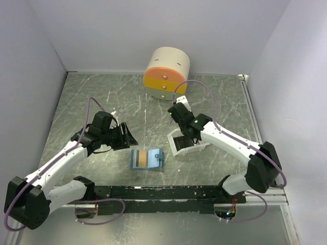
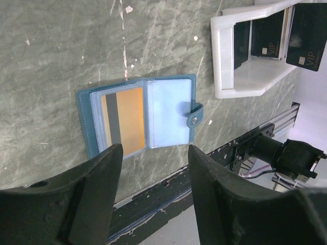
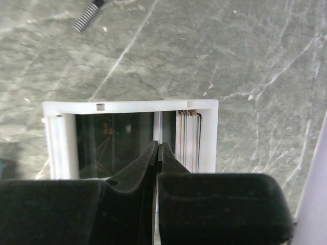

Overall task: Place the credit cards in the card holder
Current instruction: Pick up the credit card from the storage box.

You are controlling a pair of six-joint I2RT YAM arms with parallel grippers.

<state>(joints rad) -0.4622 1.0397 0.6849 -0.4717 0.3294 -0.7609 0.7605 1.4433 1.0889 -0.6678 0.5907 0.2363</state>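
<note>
The grey-green marbled table (image 1: 102, 102) is carrying everything, with both arms reaching inward over its near half. At the far edge a round cream drawer box (image 1: 166, 71) with orange and yellow fronts is standing well apart from the work.

The left arm is hanging over the table's near-left part. The left gripper (image 2: 155, 153) is hovering above the card holder with its two dark fingers (image 2: 97, 194) spread wide, touching nothing.

The right arm is bending down over the white tray (image 2: 245, 76), which is sitting right of centre, near the card holder but apart from it. The right gripper (image 3: 157, 148) is pressing its fingertips together above the tray. A thin pale edge is rising from between the tips, but I cannot tell whether a card is being pinched.

The card holder (image 2: 143, 117), light blue, is lying open and flat on the table between the two arms, just in front of the black base rail. An orange-tan credit card (image 2: 130, 120) with a dark stripe is showing through its left clear sleeve. The right sleeve is looking pale.

Dark credit cards (image 2: 268, 35) are standing on edge in the tray, beside a few lighter ones (image 3: 188, 140) against its right wall.

The holder's small snap tab (image 2: 194, 120) is sticking out on its right edge.
</note>
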